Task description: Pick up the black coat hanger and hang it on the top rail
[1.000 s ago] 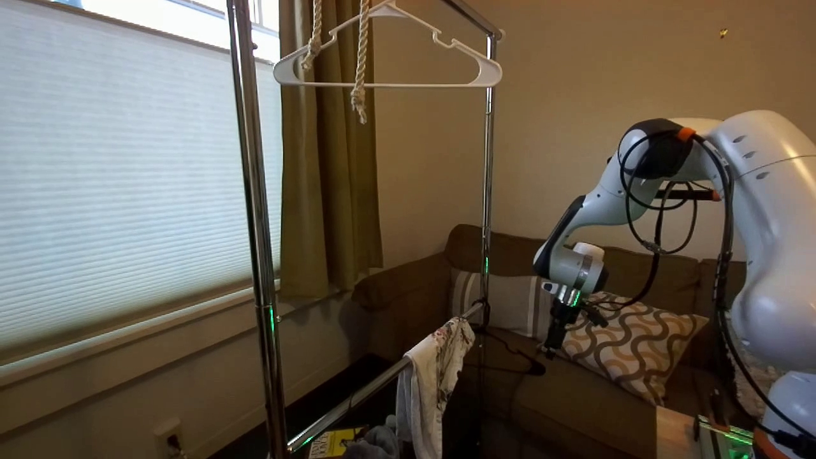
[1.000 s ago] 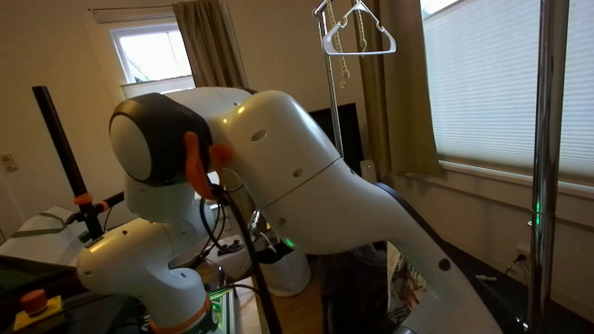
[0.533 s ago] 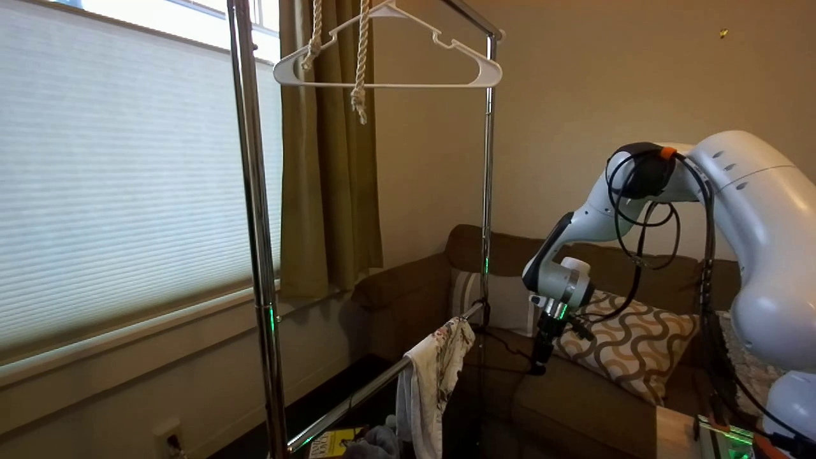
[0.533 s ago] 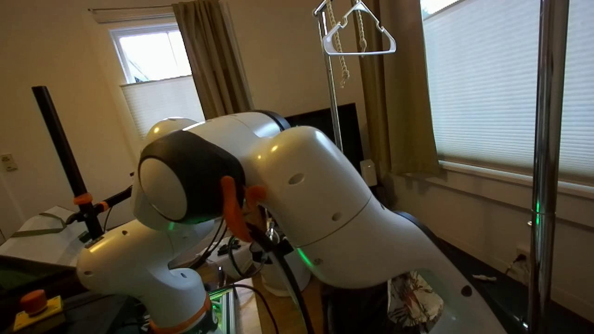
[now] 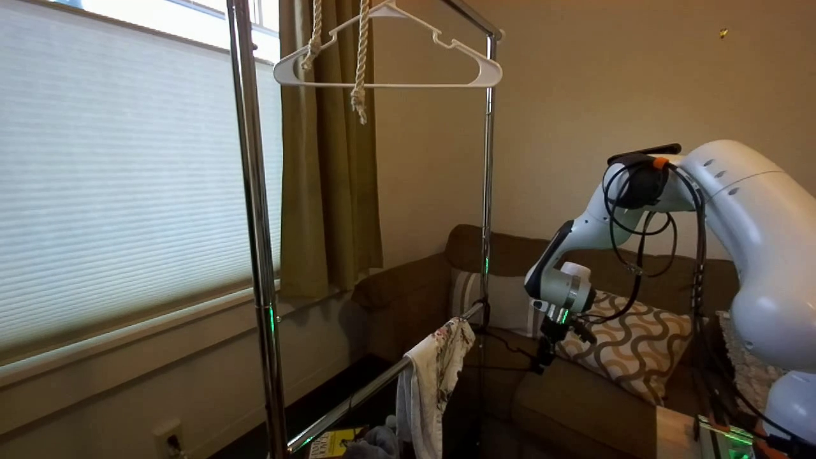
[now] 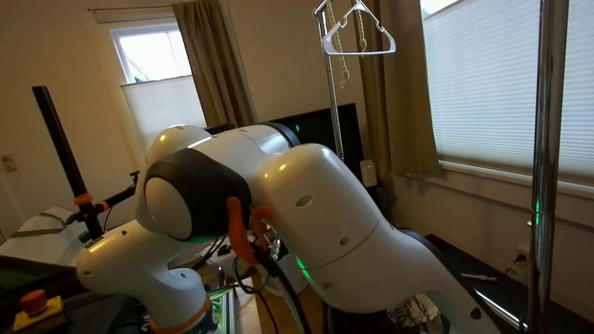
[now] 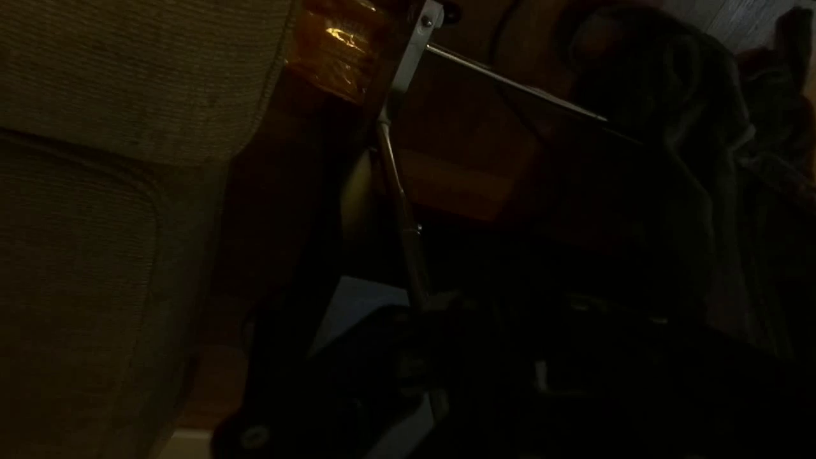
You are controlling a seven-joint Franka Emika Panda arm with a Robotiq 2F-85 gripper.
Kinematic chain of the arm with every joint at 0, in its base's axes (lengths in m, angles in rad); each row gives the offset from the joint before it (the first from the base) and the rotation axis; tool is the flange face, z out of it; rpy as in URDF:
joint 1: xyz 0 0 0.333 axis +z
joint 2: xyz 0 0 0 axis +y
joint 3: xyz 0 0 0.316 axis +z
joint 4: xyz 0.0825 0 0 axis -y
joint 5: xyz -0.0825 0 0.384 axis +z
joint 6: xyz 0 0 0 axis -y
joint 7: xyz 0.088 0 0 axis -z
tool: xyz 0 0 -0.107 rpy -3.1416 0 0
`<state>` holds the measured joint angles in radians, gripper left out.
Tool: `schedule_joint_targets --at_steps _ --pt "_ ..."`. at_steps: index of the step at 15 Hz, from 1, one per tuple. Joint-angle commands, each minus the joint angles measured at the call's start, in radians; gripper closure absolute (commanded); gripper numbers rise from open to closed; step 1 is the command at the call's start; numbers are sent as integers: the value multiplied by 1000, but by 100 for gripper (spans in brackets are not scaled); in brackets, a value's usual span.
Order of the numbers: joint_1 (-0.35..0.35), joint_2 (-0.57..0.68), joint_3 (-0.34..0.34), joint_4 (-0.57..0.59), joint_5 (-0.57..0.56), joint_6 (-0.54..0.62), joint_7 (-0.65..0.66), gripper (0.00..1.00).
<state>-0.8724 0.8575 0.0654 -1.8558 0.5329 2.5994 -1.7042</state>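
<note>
Grabbing the black hanger [image 5: 512, 350] looks like the step now. In an exterior view it's low, by the joint of lower rail [image 5: 376, 384] and pole [image 5: 488, 178], gripper [image 5: 542, 366] right at its outer end

Pinched?

Can't tell, black on black, they overlap. Could be tips just beside it

So what bites us?

Lifting on a bad grip: it slips off and drops. Its inner end also seems caught at the joint, can't tell if round pole or rail, so a straight pull could snag and yank the pole

Any help elsewhere?

Not much. In an exterior view the arm [image 6: 325, 222] runs off the bottom edge, no gripper or black hanger showing. White hanger [image 6: 361, 54] and ropes [image 6: 338, 44] hang near the top rail [image 6: 321, 6], so a wide swing up there could tangle

Wrist view?

Near black. Gripper's a dark shape at the bottom, sofa [image 7: 95, 255] at left, black hanger can't be picked out, so a miss would go unnoticed
</note>
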Motion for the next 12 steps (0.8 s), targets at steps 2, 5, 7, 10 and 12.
schedule_joint_targets --at_steps 2,5,7,10,12 --pt "-78 -2 48 11 -46 -70 -38 100" --pt "-117 -21 86 -6 -33 -111 -99 98" --pt "-148 -53 114 -33 -18 -123 -157 98" --pt "-243 -149 193 -114 61 -107 -319 98" --pt "-255 -213 180 -169 65 -108 -403 98"
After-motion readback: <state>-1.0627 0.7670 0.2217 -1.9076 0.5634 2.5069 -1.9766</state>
